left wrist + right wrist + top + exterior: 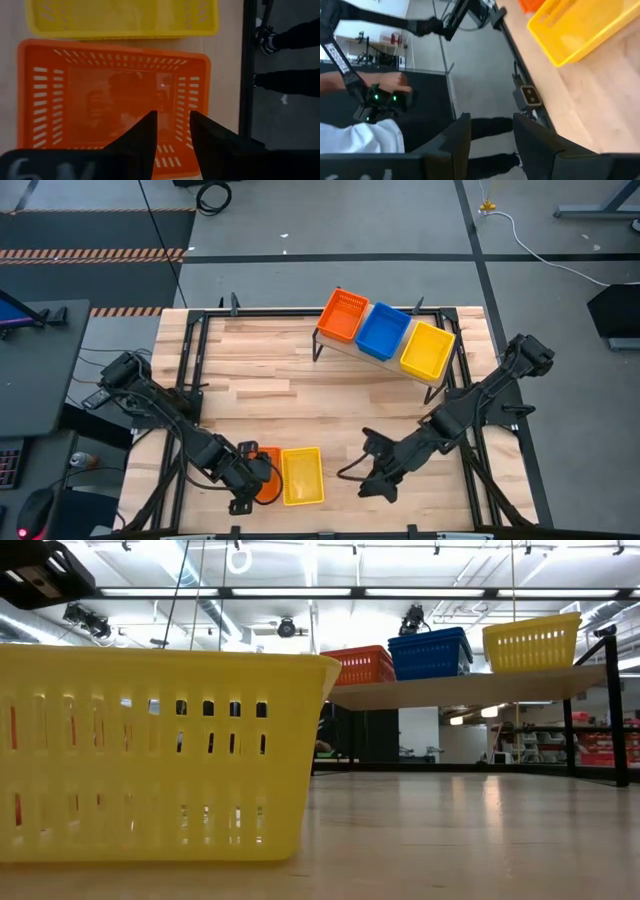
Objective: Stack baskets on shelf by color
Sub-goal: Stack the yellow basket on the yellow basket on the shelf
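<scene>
On the shelf (352, 343) at the far right stand an orange basket (344, 315), a blue basket (384, 332) and a yellow basket (427, 348) side by side. Near the table's front edge an orange basket (112, 100) rests on its bottom beside a yellow basket (302, 476). My left gripper (172, 114) hangs open over the near orange basket, pointing steeply down into its inside near one long wall; its fingers touch nothing that I can see. My right gripper (492, 117) stands open above the table to the right of the yellow basket (580, 30), nothing between its fingers.
The table's black frame rail (247, 75) runs along the near edge right beside the orange basket. A person's legs (285, 80) and a hand with a controller (380, 100) show beyond that edge. Bare wood (300, 380) lies across the table's middle.
</scene>
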Tool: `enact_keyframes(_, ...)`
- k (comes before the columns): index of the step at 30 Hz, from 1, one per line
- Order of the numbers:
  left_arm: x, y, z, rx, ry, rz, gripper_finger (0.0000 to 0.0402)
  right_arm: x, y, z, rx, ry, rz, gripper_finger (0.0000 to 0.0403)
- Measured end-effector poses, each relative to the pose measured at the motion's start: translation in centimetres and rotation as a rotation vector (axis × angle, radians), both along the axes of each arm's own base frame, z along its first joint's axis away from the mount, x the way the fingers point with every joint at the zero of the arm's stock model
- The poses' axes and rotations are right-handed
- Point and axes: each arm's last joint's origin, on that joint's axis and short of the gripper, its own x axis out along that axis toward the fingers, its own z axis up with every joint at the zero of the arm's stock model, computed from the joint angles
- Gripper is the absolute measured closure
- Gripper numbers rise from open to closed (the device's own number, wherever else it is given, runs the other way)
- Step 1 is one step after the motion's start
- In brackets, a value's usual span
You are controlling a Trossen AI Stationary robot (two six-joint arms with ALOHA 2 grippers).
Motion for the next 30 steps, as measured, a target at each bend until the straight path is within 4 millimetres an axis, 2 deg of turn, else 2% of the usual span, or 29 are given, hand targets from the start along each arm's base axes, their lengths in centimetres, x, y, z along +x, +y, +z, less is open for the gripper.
enact_keyframes(7,0.0,0.0,0.0,-0.022,0.021,-0.016,0.028,1.2,1.4,-1.9,0.046,0.043,0.03,0.0249)
enact_keyframes(13,-0.1,0.1,-0.1,-0.012,0.036,-0.023,0.028,1.6,1.7,-2.2,0.054,0.026,0.025,0.0249)
enact_keyframes(18,0.0,0.3,-0.2,-0.001,0.034,-0.04,0.0281,1.7,1.7,-2.1,-0.034,-0.056,0.072,0.0249)
enact_keyframes(21,0.1,0.4,-0.1,-0.03,0.056,-0.045,0.0281,2.3,1.8,-2.7,-0.089,-0.092,0.101,0.0249)
enact_keyframes(24,0.2,0.2,-0.1,-0.103,0.089,-0.05,0.0281,3.6,2.3,-3.6,-0.121,-0.135,0.118,0.0249)
enact_keyframes(30,-0.2,-1.2,0.3,-0.246,0.129,-0.037,0.0281,7.7,3.8,-5.4,-0.244,-0.198,0.19,0.0249)
